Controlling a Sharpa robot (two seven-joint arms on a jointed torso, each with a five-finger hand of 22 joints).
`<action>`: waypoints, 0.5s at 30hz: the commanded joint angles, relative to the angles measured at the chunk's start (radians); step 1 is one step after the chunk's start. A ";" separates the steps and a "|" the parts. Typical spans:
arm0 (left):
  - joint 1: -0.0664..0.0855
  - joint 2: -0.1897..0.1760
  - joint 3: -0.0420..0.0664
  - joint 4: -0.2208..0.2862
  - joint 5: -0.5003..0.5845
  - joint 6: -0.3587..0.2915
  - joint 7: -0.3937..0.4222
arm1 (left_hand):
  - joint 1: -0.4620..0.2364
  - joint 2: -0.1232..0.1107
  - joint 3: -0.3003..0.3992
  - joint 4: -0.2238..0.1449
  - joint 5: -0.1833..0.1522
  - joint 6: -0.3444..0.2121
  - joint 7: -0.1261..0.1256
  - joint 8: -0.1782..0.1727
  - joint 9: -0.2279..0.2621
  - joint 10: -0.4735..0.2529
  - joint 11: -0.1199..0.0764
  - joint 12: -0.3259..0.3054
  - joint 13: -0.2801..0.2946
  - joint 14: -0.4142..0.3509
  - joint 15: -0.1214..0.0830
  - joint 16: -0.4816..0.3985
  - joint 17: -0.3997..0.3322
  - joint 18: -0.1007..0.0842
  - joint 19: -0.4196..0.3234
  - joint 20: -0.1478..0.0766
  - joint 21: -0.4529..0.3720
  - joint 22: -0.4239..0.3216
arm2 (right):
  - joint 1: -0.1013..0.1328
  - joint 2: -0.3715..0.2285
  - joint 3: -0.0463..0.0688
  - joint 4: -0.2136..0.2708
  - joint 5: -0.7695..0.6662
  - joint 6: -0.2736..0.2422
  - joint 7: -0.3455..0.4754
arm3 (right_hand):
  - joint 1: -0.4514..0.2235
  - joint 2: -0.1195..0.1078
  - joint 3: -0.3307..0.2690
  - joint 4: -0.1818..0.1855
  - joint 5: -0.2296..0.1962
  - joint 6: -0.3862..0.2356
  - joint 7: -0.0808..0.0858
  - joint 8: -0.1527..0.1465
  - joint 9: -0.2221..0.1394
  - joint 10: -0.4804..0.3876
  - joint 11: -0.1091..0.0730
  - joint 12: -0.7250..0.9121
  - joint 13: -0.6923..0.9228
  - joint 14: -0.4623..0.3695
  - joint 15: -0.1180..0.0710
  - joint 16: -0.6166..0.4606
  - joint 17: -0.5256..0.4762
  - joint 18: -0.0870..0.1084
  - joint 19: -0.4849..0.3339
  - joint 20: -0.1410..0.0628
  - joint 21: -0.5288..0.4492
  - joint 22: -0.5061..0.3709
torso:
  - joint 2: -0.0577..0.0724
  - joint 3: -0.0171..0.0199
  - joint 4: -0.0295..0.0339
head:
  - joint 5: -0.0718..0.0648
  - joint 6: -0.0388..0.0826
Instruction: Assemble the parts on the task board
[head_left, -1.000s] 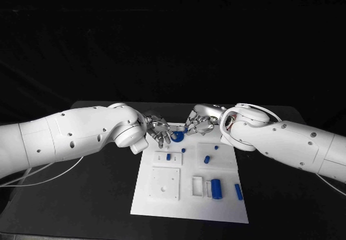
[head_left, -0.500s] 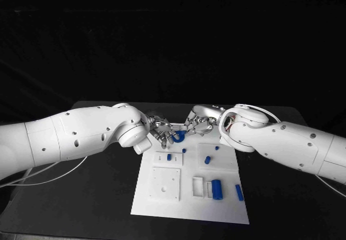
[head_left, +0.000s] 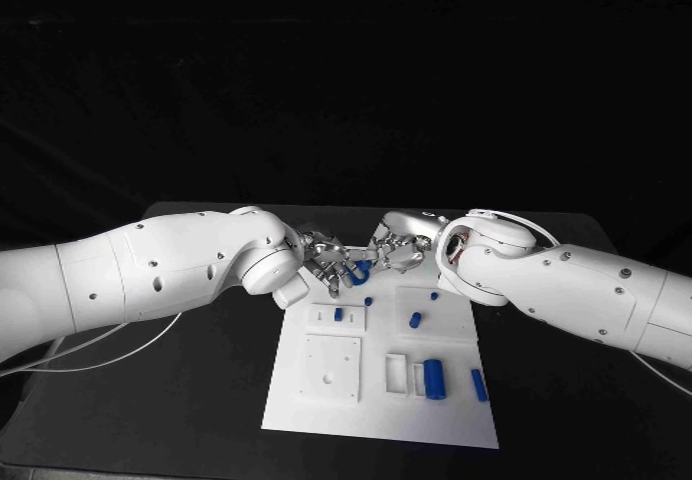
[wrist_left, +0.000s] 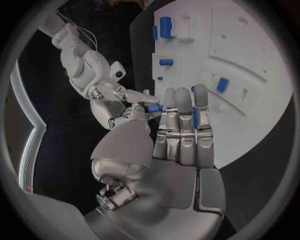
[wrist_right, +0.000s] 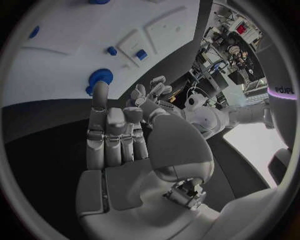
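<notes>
Head view first: both hands are parked at the far end of the task board (head_left: 378, 400), pretty much fingertip to fingertip. My left hand (head_left: 326, 262) comes in over the board's far left corner, my right hand (head_left: 400, 245) over the far edge just beside it. Between them sits a blue ring-shaped part (head_left: 358, 271), up above the far edge of the board, with left-hand fingers draped over it. From up here I can't tell who actually has hold of it. Rest of the board: a small blue peg (head_left: 338, 313) standing in a white block on the left side, a blue piece (head_left: 414, 320) in a block toward the right, a fat blue cylinder (head_left: 433, 378) next to a white slot block near the near edge, and a slim blue pin (head_left: 477, 384) by the right edge.

Left wrist view: left hand (wrist_left: 178, 135) has its fingers straight and pressed together, a sliver of blue part (wrist_left: 194, 118) wedged between two of them, thumb alongside. The right hand (wrist_left: 115, 102) meets it, with blue showing at its fingertips too.

Right wrist view: right hand (wrist_right: 119, 135) fingers extended and side by side, nothing gripped that I can make out. The blue ring (wrist_right: 100, 78) is held up above the board just past the fingertips, left hand (wrist_right: 150, 95) close by.
</notes>
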 joint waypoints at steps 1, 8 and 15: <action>0.000 0.004 0.000 0.001 0.033 0.012 0.027 | -0.001 0.027 0.000 -0.040 -0.004 0.008 -0.001 -0.004 0.004 0.009 0.002 -0.006 -0.001 0.002 0.007 -0.006 -0.003 -0.016 0.005 0.004 -0.009 -0.003 | -0.001 0.002 0.001 0.003 -0.010 -0.005 -0.001 | -0.009 0.002 0.004 0.000 0.004 0.005 0.000 0.004 0.042 0.003 -0.003 -0.005 0.000 0.001 -0.003 0.004 0.000 0.001 0.002 0.000 -0.005 0.001 | 0.000 0.0001 -0.0012 | -0.002 -0.002; 0.000 0.003 0.001 0.002 0.041 0.014 0.033 | 0.019 0.046 0.013 -0.078 -0.003 0.008 -0.001 -0.004 0.005 0.009 0.002 -0.009 -0.002 0.000 0.007 -0.007 -0.005 -0.016 0.005 0.004 -0.012 -0.003 | -0.001 0.001 0.001 0.003 -0.010 -0.004 -0.001 | -0.010 0.001 0.005 0.001 0.005 0.005 0.000 0.004 0.043 0.003 -0.003 -0.005 -0.001 0.002 -0.003 0.004 0.000 0.001 0.002 0.000 -0.005 0.001 | 0.000 -0.0006 0.0008 | -0.007 -0.001; 0.000 0.001 0.001 0.001 0.042 0.012 0.034 | 0.021 0.062 0.015 -0.105 -0.003 0.005 0.000 -0.004 0.004 0.008 0.003 -0.012 -0.003 0.000 0.008 -0.008 -0.008 -0.016 0.006 0.005 -0.016 -0.002 | -0.002 0.001 0.001 0.009 -0.009 -0.002 0.002 | -0.010 0.001 0.006 0.001 0.006 0.005 0.000 0.004 0.043 0.003 -0.003 -0.006 -0.001 0.002 -0.003 0.004 -0.001 0.001 0.002 0.000 -0.005 0.002 | 0.000 -0.0006 0.0007 | -0.005 -0.001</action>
